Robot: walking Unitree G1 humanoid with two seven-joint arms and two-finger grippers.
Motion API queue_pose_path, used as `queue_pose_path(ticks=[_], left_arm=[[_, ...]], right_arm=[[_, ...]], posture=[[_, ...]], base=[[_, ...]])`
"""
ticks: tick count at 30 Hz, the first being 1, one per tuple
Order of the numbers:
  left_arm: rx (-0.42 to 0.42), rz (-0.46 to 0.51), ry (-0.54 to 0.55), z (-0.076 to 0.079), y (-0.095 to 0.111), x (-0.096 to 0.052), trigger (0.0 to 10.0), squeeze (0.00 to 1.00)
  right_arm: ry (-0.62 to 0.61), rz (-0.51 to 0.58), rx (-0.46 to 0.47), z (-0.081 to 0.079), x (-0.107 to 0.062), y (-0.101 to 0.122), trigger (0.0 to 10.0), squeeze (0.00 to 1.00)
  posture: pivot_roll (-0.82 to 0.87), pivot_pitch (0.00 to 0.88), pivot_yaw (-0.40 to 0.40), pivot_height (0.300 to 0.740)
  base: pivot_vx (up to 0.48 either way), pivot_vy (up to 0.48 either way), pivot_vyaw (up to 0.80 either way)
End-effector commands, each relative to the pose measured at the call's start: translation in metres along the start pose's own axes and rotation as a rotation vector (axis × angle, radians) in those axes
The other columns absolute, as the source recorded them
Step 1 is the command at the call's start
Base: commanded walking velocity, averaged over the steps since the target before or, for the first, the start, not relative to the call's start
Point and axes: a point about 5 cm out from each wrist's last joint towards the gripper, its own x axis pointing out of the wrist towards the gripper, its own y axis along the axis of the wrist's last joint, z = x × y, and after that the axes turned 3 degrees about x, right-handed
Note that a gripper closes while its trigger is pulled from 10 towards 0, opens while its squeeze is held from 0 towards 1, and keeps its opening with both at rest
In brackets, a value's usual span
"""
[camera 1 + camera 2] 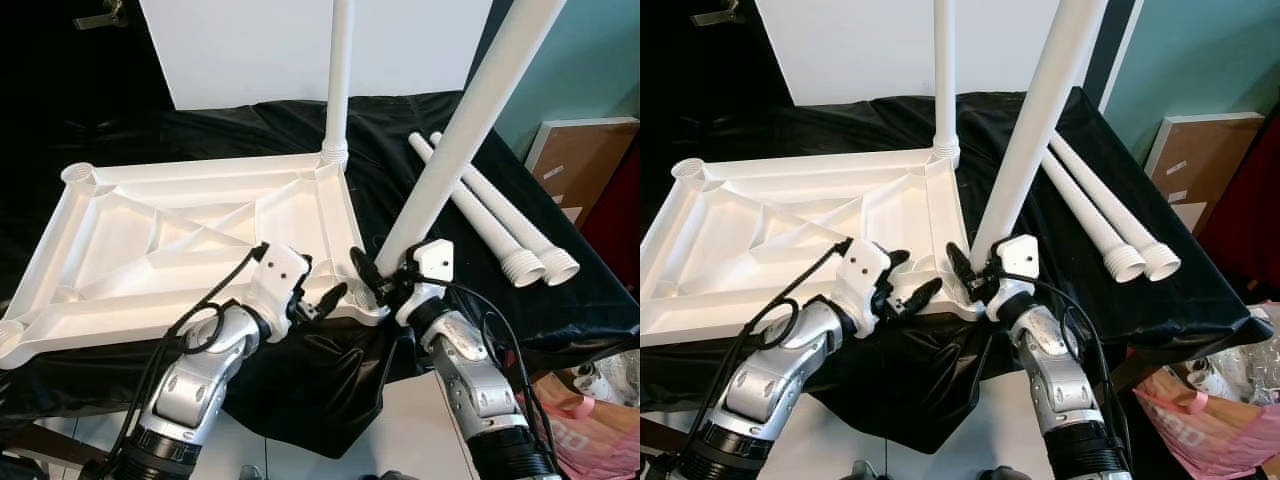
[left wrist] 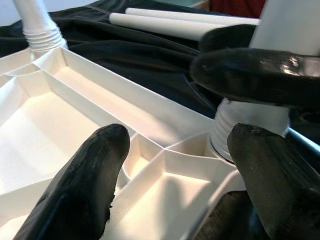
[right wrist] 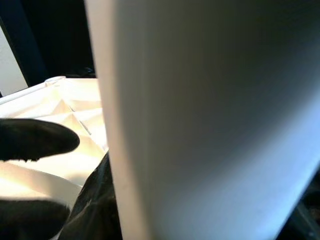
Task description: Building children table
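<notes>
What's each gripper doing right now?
Left gripper: open, at the white ribbed plastic tabletop's near corner.
Right gripper: shut on the tilted white plastic leg.

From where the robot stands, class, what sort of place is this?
Probably a room at home used for assembly: a white plastic tabletop lies upside down on a black cloth, spare table legs beside it, a cardboard box by the teal wall.

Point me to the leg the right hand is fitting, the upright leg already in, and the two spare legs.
Leg being fitted (image 1: 470,120), left eye view, mid-shaft.
Upright leg (image 1: 339,80), left eye view, shaft.
Spare legs (image 1: 500,225), left eye view, shaft.
</notes>
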Motion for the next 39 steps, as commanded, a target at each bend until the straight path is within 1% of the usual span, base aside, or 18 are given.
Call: queue_pose_path(ticks=[1, 2, 3, 4, 5, 6, 9, 10, 11, 13, 15, 19, 24, 26, 34, 35, 39], left_arm=[[0.001, 0.02, 0.061, -0.007, 0.002, -0.001, 10.0, 0.0], [-0.004, 0.037, 0.105, -0.012, 0.003, -0.002, 10.0, 0.0], [-0.004, 0.037, 0.105, -0.012, 0.003, -0.002, 10.0, 0.0], [-0.004, 0.053, 0.144, -0.017, 0.005, -0.003, 10.0, 0.0], [-0.004, 0.053, 0.144, -0.017, 0.005, -0.003, 10.0, 0.0], [-0.009, 0.084, 0.215, -0.024, 0.008, -0.005, 10.0, 0.0], [-0.004, 0.097, 0.235, -0.025, 0.009, -0.005, 10.0, 0.0], [-0.021, 0.12, 0.264, -0.027, 0.011, -0.005, 10.0, 0.0], [-0.021, 0.12, 0.264, -0.027, 0.011, -0.005, 10.0, 0.0], [-0.054, 0.152, 0.317, -0.028, 0.013, -0.005, 10.0, 0.0], [-0.07, 0.182, 0.362, -0.029, 0.014, -0.004, 10.0, 0.0], [-0.062, 0.184, 0.379, -0.03, 0.014, -0.004, 10.0, 0.0], [-0.079, 0.194, 0.431, -0.033, 0.013, -0.005, 10.0, 0.0], [-0.143, 0.198, 0.479, -0.04, 0.009, -0.007, 10.0, 0.0], [-0.176, 0.194, 0.492, -0.043, 0.007, -0.008, 10.0, 0.0], [-0.191, 0.19, 0.496, -0.043, 0.005, -0.008, 10.0, 0.0], [-0.201, 0.182, 0.497, -0.043, 0.002, -0.007, 10.0, 0.0]], right_arm=[[-0.016, 0.026, -0.004, 0.001, -0.002, 0.003, 10.0, 0.0], [-0.038, 0.041, -0.01, 0.002, -0.003, 0.005, 10.0, 0.0], [-0.038, 0.041, -0.01, 0.002, -0.003, 0.005, 10.0, 0.0], [-0.052, 0.055, -0.017, 0.003, -0.003, 0.007, 10.0, 0.0], [-0.052, 0.055, -0.017, 0.003, -0.003, 0.007, 10.0, 0.0], [-0.104, 0.078, -0.035, 0.008, -0.004, 0.011, 10.0, 0.0], [-0.124, 0.085, -0.046, 0.01, -0.004, 0.012, 10.0, 0.0], [-0.16, 0.095, -0.06, 0.013, -0.004, 0.014, 10.0, 0.0], [-0.16, 0.095, -0.06, 0.013, -0.004, 0.014, 10.0, 0.0], [-0.217, 0.109, -0.072, 0.019, -0.005, 0.017, 10.0, 0.0], [-0.259, 0.121, -0.087, 0.023, -0.006, 0.019, 10.0, 0.0], [-0.271, 0.12, -0.086, 0.023, -0.006, 0.019, 10.0, 0.0], [-0.309, 0.109, -0.103, 0.025, -0.008, 0.017, 10.0, 0.0], [-0.334, 0.108, -0.102, 0.027, -0.007, 0.016, 10.0, 0.0], [-0.353, 0.105, -0.104, 0.028, -0.006, 0.015, 10.0, 0.0], [-0.358, 0.103, -0.105, 0.028, -0.005, 0.015, 10.0, 0.0], [-0.366, 0.101, -0.11, 0.03, -0.005, 0.014, 10.0, 0.0]], posture=[[0.0, 0.082, -0.032, 0.74], [0.0, 0.083, -0.032, 0.74], [0.0, 0.083, -0.032, 0.74], [0.01, 0.085, -0.03, 0.74], [0.01, 0.085, -0.03, 0.74], [0.01, 0.088, -0.03, 0.74], [0.01, 0.088, -0.03, 0.74], [0.0, 0.09, -0.031, 0.74], [0.0, 0.09, -0.031, 0.74], [0.0, 0.093, -0.032, 0.74], [0.0, 0.092, -0.033, 0.74], [-0.01, 0.091, -0.032, 0.74], [0.0, 0.086, -0.03, 0.74], [0.0, 0.08, -0.026, 0.74], [0.0, 0.074, -0.026, 0.74], [0.0, 0.074, -0.026, 0.74], [0.0, 0.066, -0.029, 0.74]], base=[[0.0, 0.0, 0.0], [0.0, 0.0, 0.0], [0.0, 0.0, 0.0], [0.0, 0.0, 0.0], [0.0, 0.0, 0.0], [0.0, 0.0, 0.0], [0.0, 0.0, 0.0], [0.0, 0.0, 0.0], [0.0, 0.0, 0.0], [0.0, 0.0, 0.0], [0.0, 0.0, 0.0], [0.0, 0.0, 0.0], [0.0, 0.0, 0.0], [0.0, 0.0, 0.0], [0.0, 0.0, 0.0], [0.0, 0.0, 0.0], [0.0, 0.329, 0.0]])
